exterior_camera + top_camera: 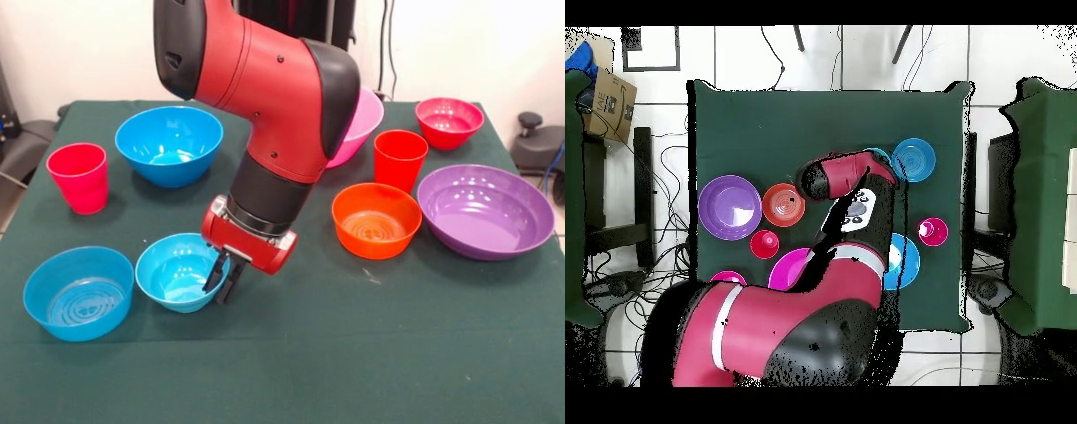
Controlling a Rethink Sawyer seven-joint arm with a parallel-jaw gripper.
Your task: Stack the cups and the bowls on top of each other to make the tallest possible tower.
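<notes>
The arm [265, 79] is glossy red with rounded black joint caps, a black wrist band and small dark screws. Its red hand [221, 281] carries 2 black fingers [214, 272].

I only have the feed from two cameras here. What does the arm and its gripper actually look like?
The arm is thick and rounded, glossy red with black joint caps and a black cylindrical wrist section. A red block below the wrist carries the gripper, which has short dark fingers. From overhead, a pale band rings the arm's lower link. No loose cables show on it.
</notes>
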